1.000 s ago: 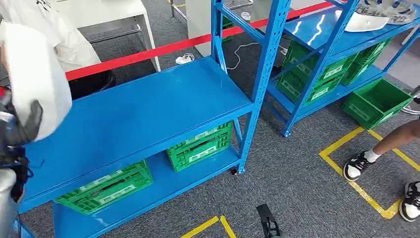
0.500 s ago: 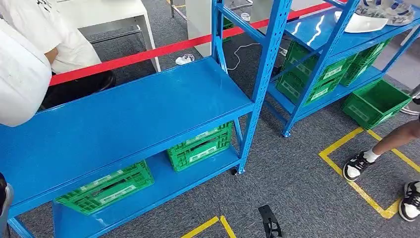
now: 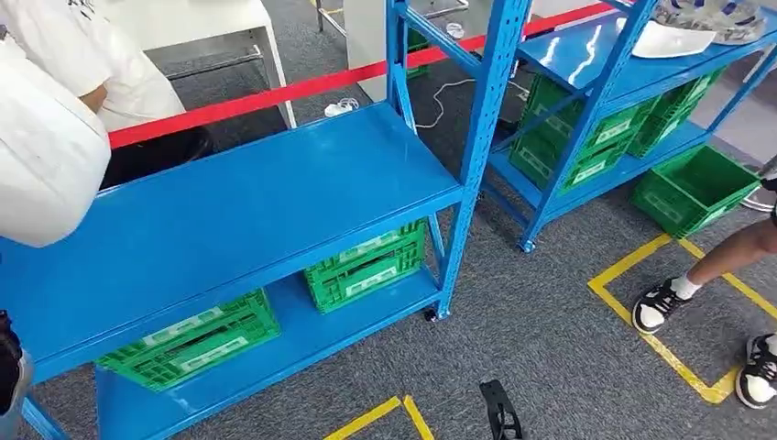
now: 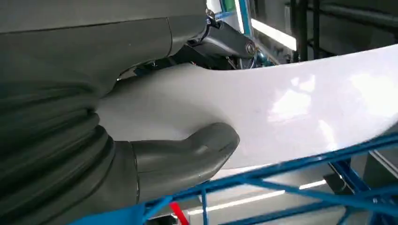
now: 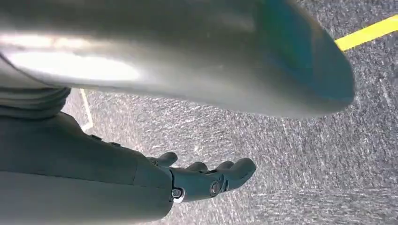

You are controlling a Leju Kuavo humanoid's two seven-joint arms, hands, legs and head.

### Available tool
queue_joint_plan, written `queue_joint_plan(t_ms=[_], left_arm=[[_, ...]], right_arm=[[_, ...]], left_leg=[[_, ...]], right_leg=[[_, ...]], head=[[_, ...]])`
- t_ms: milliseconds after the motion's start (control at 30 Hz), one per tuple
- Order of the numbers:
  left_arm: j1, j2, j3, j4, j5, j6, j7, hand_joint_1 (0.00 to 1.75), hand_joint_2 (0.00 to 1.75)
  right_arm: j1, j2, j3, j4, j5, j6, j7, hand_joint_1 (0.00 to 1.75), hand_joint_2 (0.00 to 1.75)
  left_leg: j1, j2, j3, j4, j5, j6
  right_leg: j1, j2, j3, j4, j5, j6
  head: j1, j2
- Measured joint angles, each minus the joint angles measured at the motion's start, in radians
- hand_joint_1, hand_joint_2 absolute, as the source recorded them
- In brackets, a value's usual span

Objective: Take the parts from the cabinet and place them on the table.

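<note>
A large white curved part (image 3: 46, 156) hangs at the left edge of the head view, above the blue shelf (image 3: 247, 211) of the near cabinet. In the left wrist view my left hand (image 4: 155, 154) grips this white part (image 4: 291, 112), with the grey thumb (image 4: 197, 150) pressed against its underside and the darker fingers hidden behind it. My right hand (image 5: 206, 180) hangs over the grey carpet, its fingers loosely extended and holding nothing. More white parts (image 3: 673, 37) lie on the top shelf of the far cabinet (image 3: 586, 55).
Green crates (image 3: 366, 266) sit on the lower shelves of both blue racks. A red barrier tape (image 3: 275, 92) runs behind them, with a person in a white shirt (image 3: 119, 64) beyond. Another person's sneakered feet (image 3: 660, 307) stand by yellow floor tape (image 3: 641, 321) at right.
A second ago my left hand showed under the white part at the left edge; now just the part and a dark sliver below it show there. The camera has shifted a little, so the racks sit slightly further left.
</note>
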Motion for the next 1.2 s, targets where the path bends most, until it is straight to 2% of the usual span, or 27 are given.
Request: queue_joint_plan(t_ms=[67,100,133,200,233,267,300,333,400,433,467,567,600,633,700,733,767,800,833,867,900,933,967,1067,1100,1133,1200], left_arm=[[0.001,0.001,-0.003,-0.002,-0.001,-0.003,0.000,1.75,1.75],[0.001,0.002,-0.003,-0.002,-0.001,-0.003,-0.001,1.75,1.75],[0.001,0.004,-0.004,-0.002,-0.001,-0.004,-0.001,1.75,1.75],[0.002,0.005,-0.006,-0.002,-0.003,-0.007,-0.002,1.75,1.75],[0.005,0.005,-0.007,-0.001,-0.003,-0.011,-0.002,1.75,1.75],[0.010,0.005,-0.008,0.000,-0.004,-0.014,-0.002,1.75,1.75],[0.013,0.005,-0.010,0.000,-0.006,-0.014,-0.002,1.75,1.75],[0.014,0.005,-0.011,0.001,-0.008,-0.016,-0.003,1.75,1.75],[0.013,0.005,-0.013,0.001,-0.008,-0.017,-0.005,1.75,1.75],[0.012,0.005,-0.014,0.000,-0.008,-0.018,-0.005,1.75,1.75],[0.014,0.005,-0.016,-0.002,-0.008,-0.019,-0.006,1.75,1.75],[0.010,0.013,-0.018,-0.001,-0.005,-0.024,-0.010,1.75,1.75],[0.012,0.015,-0.019,0.001,0.001,-0.024,-0.013,1.75,1.75],[0.014,0.018,-0.019,0.002,0.006,-0.024,-0.019,1.75,1.75],[0.022,0.032,-0.019,0.002,0.016,-0.023,-0.028,1.75,1.75],[0.033,0.038,-0.019,0.002,0.019,-0.023,-0.033,1.75,1.75],[0.046,0.043,-0.019,0.001,0.020,-0.021,-0.037,1.75,1.75],[0.059,0.046,-0.019,0.001,0.021,-0.018,-0.040,1.75,1.75],[0.071,0.052,-0.019,-0.002,0.021,-0.014,-0.044,1.75,1.75],[0.079,0.055,-0.019,-0.003,0.021,-0.011,-0.045,1.75,1.75],[0.084,0.059,-0.018,-0.006,0.021,-0.010,-0.047,1.75,1.75],[0.089,0.064,-0.016,-0.012,0.021,-0.006,-0.048,1.75,1.75],[0.093,0.071,-0.012,-0.017,0.021,-0.005,-0.051,1.75,1.75],[0.104,0.078,-0.011,-0.019,0.021,-0.005,-0.054,1.75,1.75],[0.108,0.084,-0.010,-0.019,0.021,-0.005,-0.054,1.75,1.75],[0.111,0.091,-0.008,-0.018,0.021,-0.005,-0.055,1.75,1.75],[0.111,0.096,-0.006,-0.018,0.021,-0.004,-0.055,1.75,1.75]], right_arm=[[0.001,0.000,-0.003,0.000,-0.004,0.000,0.000,0.00,0.00],[0.000,0.002,-0.004,0.000,-0.004,0.000,-0.001,0.00,0.00],[0.000,0.002,-0.007,0.000,-0.005,0.000,-0.001,0.00,0.00],[0.001,0.002,-0.011,0.000,-0.009,-0.001,0.001,0.00,0.00],[0.002,0.002,-0.015,0.000,-0.012,-0.002,0.003,0.00,0.00],[0.002,0.002,-0.018,0.000,-0.015,-0.002,0.004,0.00,0.00],[0.003,0.002,-0.020,0.000,-0.018,-0.002,0.005,0.00,0.00],[0.003,0.003,-0.022,0.000,-0.019,-0.002,0.009,0.00,0.00],[0.004,0.006,-0.026,0.000,-0.021,-0.002,0.011,0.00,0.00],[0.004,0.006,-0.027,0.000,-0.021,-0.002,0.011,0.00,0.00],[0.004,0.008,-0.027,0.000,-0.021,-0.002,0.011,0.00,0.00],[0.005,0.008,-0.028,0.000,-0.018,0.002,0.003,0.00,0.00],[0.008,0.007,-0.028,0.000,-0.016,0.004,-0.002,0.00,0.00],[0.010,0.006,-0.028,0.000,-0.010,0.008,-0.005,0.00,0.00],[0.010,0.006,-0.028,0.000,-0.005,0.011,-0.005,0.00,0.00],[0.010,0.005,-0.028,0.000,-0.003,0.012,-0.005,0.00,0.00],[0.010,0.005,-0.028,0.000,0.000,0.012,-0.005,0.00,0.00],[0.010,0.005,-0.028,0.000,0.002,0.012,-0.006,0.00,0.00],[0.010,0.005,-0.028,0.000,0.003,0.014,-0.006,0.00,0.00],[0.010,0.005,-0.028,0.000,0.004,0.016,-0.006,0.00,0.00],[0.009,0.005,-0.028,0.000,0.005,0.016,-0.008,0.00,0.00],[0.007,0.005,-0.028,0.000,0.005,0.017,-0.011,0.00,0.00],[0.006,0.005,-0.028,0.000,0.006,0.019,-0.011,0.00,0.00],[0.009,0.005,-0.028,0.000,0.007,0.019,-0.014,0.00,0.00],[0.009,0.006,-0.028,0.000,0.007,0.019,-0.014,0.00,0.00],[0.006,0.006,-0.028,0.000,0.007,0.019,-0.014,0.00,0.00],[0.006,0.006,-0.028,0.000,0.007,0.019,-0.013,0.00,0.00]], left_leg=[[0.001,-0.001,-0.004,-0.004,0.010,-0.016],[0.004,-0.001,-0.009,0.003,0.000,-0.020],[0.006,0.000,-0.024,0.037,-0.049,-0.027],[0.007,0.000,-0.065,0.170,-0.146,-0.035],[0.008,0.000,-0.086,0.246,-0.184,-0.038],[0.008,0.000,-0.089,0.281,-0.193,-0.038],[0.007,0.000,-0.069,0.273,-0.177,-0.036],[0.007,0.000,-0.031,0.227,-0.143,-0.032],[0.005,0.000,0.090,0.059,-0.089,-0.018],[0.002,0.000,0.132,-0.018,-0.124,-0.012],[-0.005,0.000,0.144,-0.024,-0.113,-0.012],[-0.011,-0.001,0.127,-0.031,-0.096,0.007],[0.003,0.004,0.123,-0.047,-0.075,0.019],[0.000,0.006,0.118,-0.050,-0.062,0.025],[0.000,0.007,0.087,-0.048,-0.038,0.034],[-0.001,0.007,0.070,-0.047,-0.025,0.035],[-0.002,0.008,0.054,-0.044,-0.014,0.035],[-0.002,0.008,0.038,-0.041,-0.004,0.033],[-0.002,0.008,0.020,-0.035,0.005,0.030],[-0.001,0.008,0.003,-0.028,0.012,0.027],[0.000,0.008,-0.010,-0.020,0.017,0.023],[0.000,0.008,-0.020,-0.010,0.022,0.018],[-0.004,0.008,-0.031,-0.001,0.026,0.011],[-0.002,0.008,-0.030,-0.011,0.051,-0.009],[-0.001,0.006,-0.036,-0.010,0.055,-0.014],[0.002,0.004,-0.047,0.005,0.019,-0.022],[0.007,0.004,-0.081,0.113,-0.103,-0.034]], right_leg=[[-0.002,0.000,-0.009,-0.002,0.012,-0.018],[-0.004,-0.003,-0.011,-0.004,0.018,-0.027],[-0.003,-0.003,-0.019,-0.006,0.027,-0.035],[-0.002,-0.003,-0.037,-0.007,0.041,-0.040],[-0.001,-0.003,-0.050,-0.006,0.051,-0.040],[0.000,-0.003,-0.061,-0.006,0.059,-0.040],[0.001,-0.004,-0.072,-0.005,0.068,-0.039],[0.002,-0.004,-0.082,-0.005,0.077,-0.038],[0.003,-0.003,-0.098,-0.005,0.095,-0.033],[0.003,-0.003,-0.101,-0.006,0.102,-0.029],[0.003,-0.003,-0.100,-0.012,0.111,-0.021],[0.000,-0.003,-0.093,-0.030,0.139,0.000],[-0.001,0.000,-0.099,-0.028,0.140,0.006],[0.002,-0.003,-0.110,-0.004,0.092,0.009],[0.003,-0.004,-0.145,0.117,-0.034,0.010],[0.003,-0.004,-0.162,0.196,-0.076,0.013],[0.004,-0.004,-0.167,0.254,-0.088,0.015],[0.003,-0.004,-0.157,0.272,-0.070,0.015],[0.003,-0.005,-0.124,0.249,-0.034,0.015],[0.003,-0.005,-0.078,0.193,-0.003,0.013],[0.003,-0.006,-0.016,0.113,0.008,0.011],[0.003,-0.006,0.041,0.029,-0.024,0.008],[0.011,-0.004,0.068,-0.022,-0.047,-0.002],[0.014,-0.003,0.054,-0.015,-0.031,-0.024],[0.007,-0.006,0.045,-0.024,-0.016,-0.034],[0.006,-0.009,0.034,-0.025,-0.003,-0.041],[0.006,-0.009,0.005,-0.025,0.020,-0.047]], head=[[0.000,0.000],[0.000,0.000],[-0.002,0.000],[-0.003,0.000],[-0.004,0.000],[-0.004,0.000],[-0.004,0.000],[-0.004,0.000],[-0.003,0.000],[-0.003,0.000],[-0.002,0.000],[-0.007,0.000],[-0.009,0.000],[-0.006,0.000],[-0.003,0.000],[-0.003,0.000],[-0.003,0.000],[-0.003,0.000],[-0.002,0.000],[-0.002,0.000],[-0.001,0.000],[0.000,0.000],[0.000,0.000],[0.002,0.000],[0.001,0.000],[0.000,0.000],[-0.003,0.000]])
